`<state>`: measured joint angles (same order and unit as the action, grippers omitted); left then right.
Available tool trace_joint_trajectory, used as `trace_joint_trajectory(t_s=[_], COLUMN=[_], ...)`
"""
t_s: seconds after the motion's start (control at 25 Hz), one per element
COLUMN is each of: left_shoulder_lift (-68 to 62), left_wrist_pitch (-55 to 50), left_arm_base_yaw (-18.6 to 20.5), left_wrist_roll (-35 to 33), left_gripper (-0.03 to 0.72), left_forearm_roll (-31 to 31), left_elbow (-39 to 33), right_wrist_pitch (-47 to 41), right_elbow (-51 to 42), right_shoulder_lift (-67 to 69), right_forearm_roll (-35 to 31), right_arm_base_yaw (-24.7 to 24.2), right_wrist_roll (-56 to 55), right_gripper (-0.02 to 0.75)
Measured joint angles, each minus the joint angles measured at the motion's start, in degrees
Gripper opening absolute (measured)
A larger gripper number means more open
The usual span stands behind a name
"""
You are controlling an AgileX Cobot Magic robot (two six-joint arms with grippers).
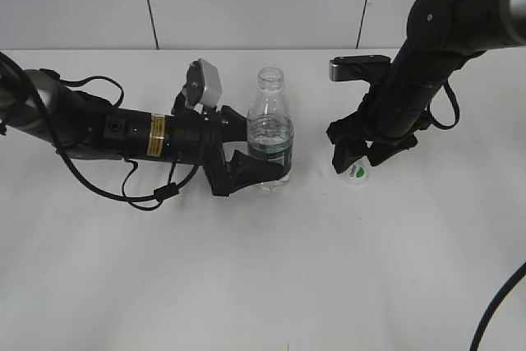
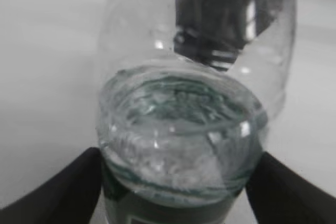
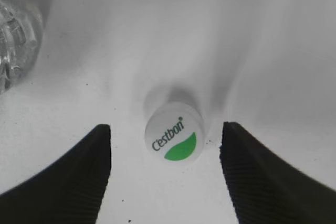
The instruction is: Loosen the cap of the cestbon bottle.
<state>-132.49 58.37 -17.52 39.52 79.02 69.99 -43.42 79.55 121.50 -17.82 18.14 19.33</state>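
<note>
Standing upright on the white table [image 1: 263, 285], the small clear plastic Cestbon water bottle [image 1: 269, 133] with its dark green wrap label shows a bare threaded neck, so the loosening looks already finished and more: the small round white plastic cap [image 1: 357, 176] with a green leaf mark lies on the table to the right of the bottle, well apart from it. I judge the step in hand to be the release of the cap, with the left arm still to let go of the bottle and back away, and a clean retreat of the right arm left; that last calls for lifting straight up without brushing the cap.

Right gripper [image 3: 165, 145] hangs just above the cap, its two dark ribbed fingers [image 3: 79, 182] spread wide, one on either side of the cap and clear of it, holding nothing. Left gripper [image 1: 246, 162] reaches in from the left of the bottle and is opening to let go of it at the label band; in the left wrist view black fingertips [image 2: 63, 187] stand on either side of the bottle's body, no longer pressing on it.
</note>
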Motion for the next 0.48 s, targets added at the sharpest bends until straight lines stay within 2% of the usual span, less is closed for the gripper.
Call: trace_joint_trajectory(t_s=[0.08, 0.16, 0.32, 0.48], left_shoulder_lift=[0.0, 0.0, 0.0, 0.0], left_wrist_pitch=[0.2, 0.3, 0.7, 4.0], left_arm_base_yaw=[0.0, 0.0, 0.5, 3.4], left_wrist_roll=[0.0, 0.0, 0.1, 2.0], left_gripper=[0.582, 0.602, 0.605, 0.603], left_forearm_roll=[0.0, 0.2, 1.9, 5.1], left_elbow=[0.0, 0.0, 0.0, 0.0], right_wrist_pitch=[0.1, 0.2, 0.2, 0.2], right_elbow=[0.0, 0.0, 0.0, 0.0], right_shoulder_lift=[0.0, 0.0, 0.0, -0.7], right_forearm_roll=[-0.3, -0.3, -0.3, -0.3], right_arm_base_yaw=[0.0, 0.0, 0.0, 0.0], right_wrist_roll=[0.0, 0.1, 0.1, 0.1], right_gripper=[0.519, 0.529, 0.535, 0.535])
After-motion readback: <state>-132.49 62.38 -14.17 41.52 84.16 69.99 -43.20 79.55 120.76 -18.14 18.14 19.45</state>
